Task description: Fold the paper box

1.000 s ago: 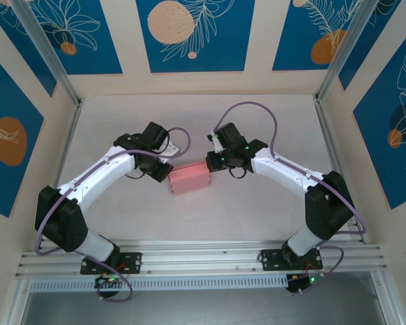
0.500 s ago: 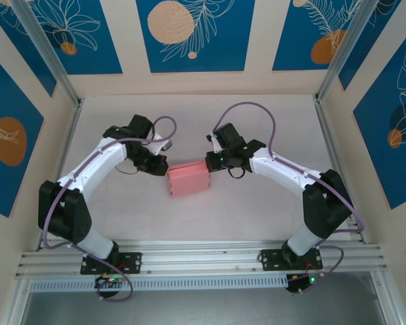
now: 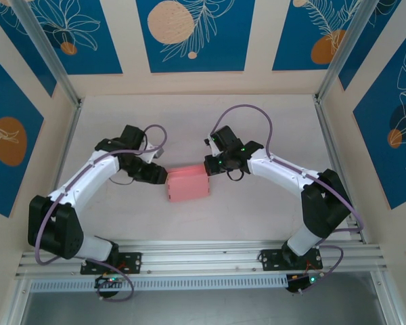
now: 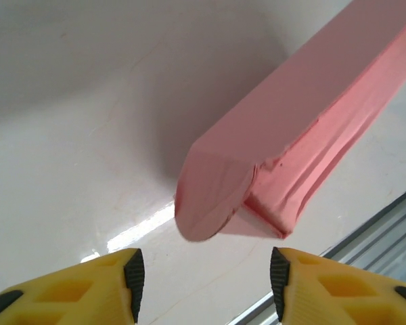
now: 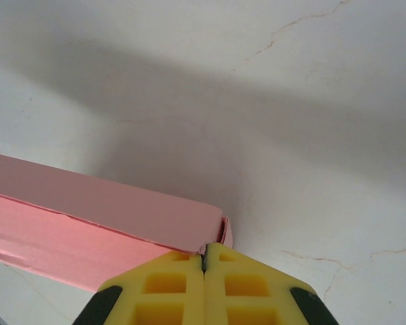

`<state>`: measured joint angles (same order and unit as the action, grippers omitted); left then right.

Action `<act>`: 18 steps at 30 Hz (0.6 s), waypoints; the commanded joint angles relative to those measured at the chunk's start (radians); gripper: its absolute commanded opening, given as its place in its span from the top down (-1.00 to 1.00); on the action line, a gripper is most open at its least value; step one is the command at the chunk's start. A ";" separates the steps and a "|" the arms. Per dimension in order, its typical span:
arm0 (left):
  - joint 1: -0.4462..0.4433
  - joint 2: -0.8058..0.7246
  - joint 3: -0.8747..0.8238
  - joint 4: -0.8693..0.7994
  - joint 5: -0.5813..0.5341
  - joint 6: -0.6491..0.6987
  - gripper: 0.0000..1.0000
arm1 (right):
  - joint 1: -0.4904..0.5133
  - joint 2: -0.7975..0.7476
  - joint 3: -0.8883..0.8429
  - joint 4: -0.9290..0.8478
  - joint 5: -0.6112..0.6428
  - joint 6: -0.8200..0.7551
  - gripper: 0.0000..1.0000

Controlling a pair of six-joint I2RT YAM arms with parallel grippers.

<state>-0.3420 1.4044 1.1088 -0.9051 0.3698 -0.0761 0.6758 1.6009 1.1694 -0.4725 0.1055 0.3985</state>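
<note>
light pink box between two grippers, one end not tidy

top view: the paper box (image 3: 188, 183) is in the middle between the two arms. i cannot tell if it is held clear of the table (image 3: 257, 122) by a gripper. it is a small flat rectangle of pale pink card, already in box form. the left gripper (image 3: 161, 175) is at its left short end. the right gripper (image 3: 209, 165) is at its far right corner.

left wrist view: the left gripper (image 4: 203, 272) stands open. its yellow fingers (image 4: 88, 288) are apart, with nothing between them. the end of the box (image 4: 291, 135) is just ahead of them and not touching. this end shows a rounded flap (image 4: 210, 196), and beside it the card is wrinkled and looks not fully tucked in.

right wrist view: the right gripper (image 5: 204, 254) is closed, and its two pads meet with almost no gap. the tips are at the corner of the box (image 5: 88, 217), where a thin card edge stands out a little. i cannot tell if any card is nipped between the pads.

handling, as i judge it: the box is very light, thin and hollow. it will dent easily, and on a smooth table like this it will probably slide when pushed from one side only. so it is better to back it from the opposite end. i would hold it softly across its thin height at the end, or at the flap edge, and not press on the wide top face.
</note>
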 commanded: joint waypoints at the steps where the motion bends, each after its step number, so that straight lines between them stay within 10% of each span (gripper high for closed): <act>1: -0.017 -0.033 -0.019 -0.011 -0.111 0.013 -0.09 | 0.011 -0.007 -0.013 -0.039 0.004 -0.013 1.00; 18: -0.086 0.037 -0.014 0.000 -0.092 0.072 -0.04 | 0.027 -0.047 -0.018 -0.046 0.030 -0.009 1.00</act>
<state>-0.4164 1.4311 1.0946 -0.8562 0.2859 -0.0338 0.6945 1.5860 1.1671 -0.5045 0.1242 0.3985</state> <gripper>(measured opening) 0.507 0.060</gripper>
